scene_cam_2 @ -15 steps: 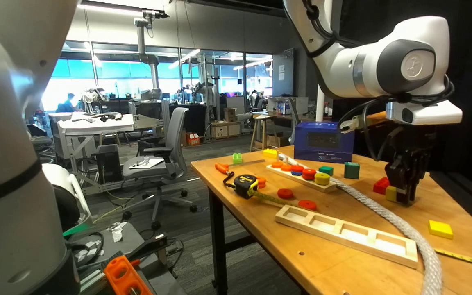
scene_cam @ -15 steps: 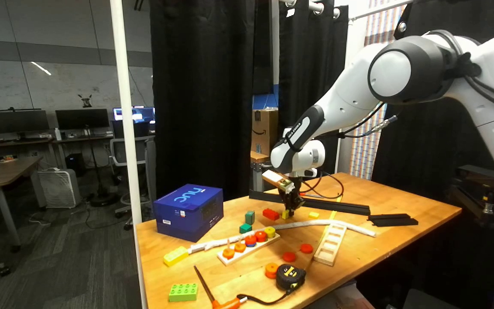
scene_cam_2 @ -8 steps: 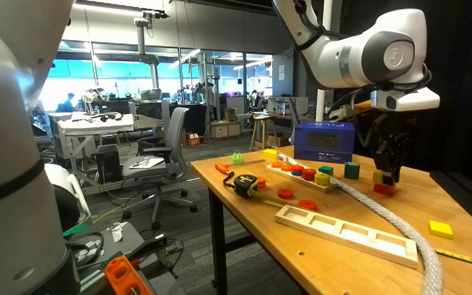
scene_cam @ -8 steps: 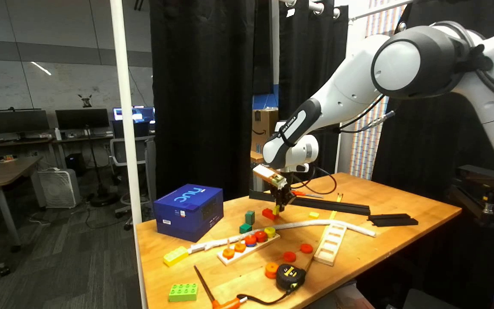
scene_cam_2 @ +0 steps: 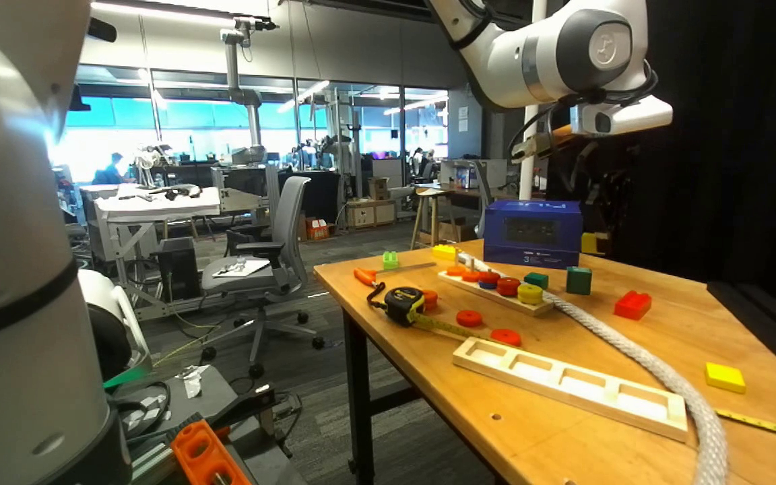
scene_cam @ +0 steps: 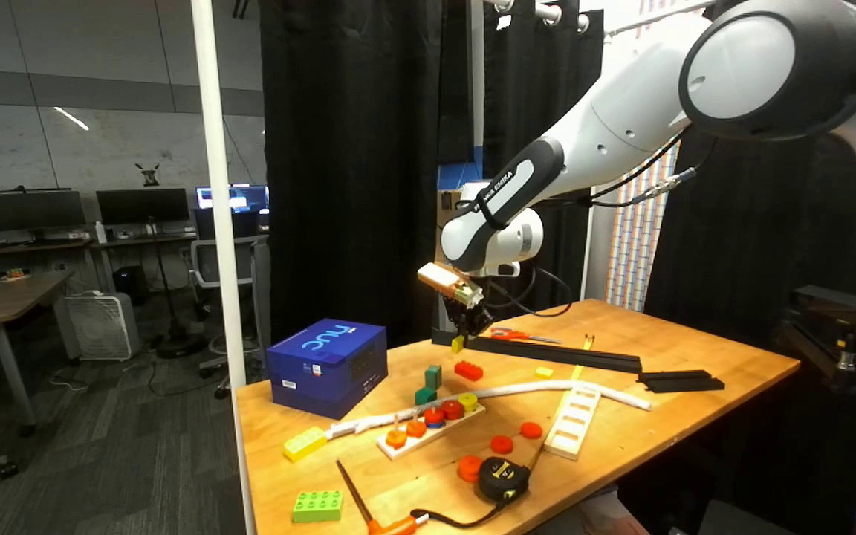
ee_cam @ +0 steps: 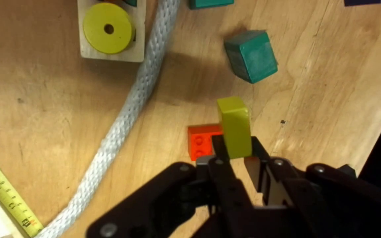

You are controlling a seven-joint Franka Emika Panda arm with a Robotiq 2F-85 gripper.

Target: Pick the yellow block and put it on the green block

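The small yellow block [ee_cam: 235,127] is between the fingertips of my gripper [ee_cam: 238,147], which is shut on it. The block is in the air above the table; it also shows in both exterior views [scene_cam: 458,344] [scene_cam_2: 589,242]. Two dark-green blocks stand close together. The taller one [scene_cam: 433,377] also shows in the wrist view [ee_cam: 253,57], ahead of the yellow block, and in an exterior view [scene_cam_2: 578,280]. The lower green block [scene_cam: 425,395] is beside it, partly cut off in the wrist view [ee_cam: 210,3]. The gripper is dark against the curtain in an exterior view [scene_cam_2: 607,239].
A red studded brick [scene_cam_2: 632,305] lies below the gripper. A white rope [ee_cam: 124,122] runs past the green blocks. A ring stand [scene_cam_2: 529,308], a blue box [scene_cam: 328,368], a slotted wooden tray [scene_cam: 574,422], a flat yellow piece [scene_cam_2: 725,377] and black rails [scene_cam: 576,357] are around.
My gripper has risen from the table with the yellow block. It has moved left in both exterior views, past the red brick, which stays on the table.
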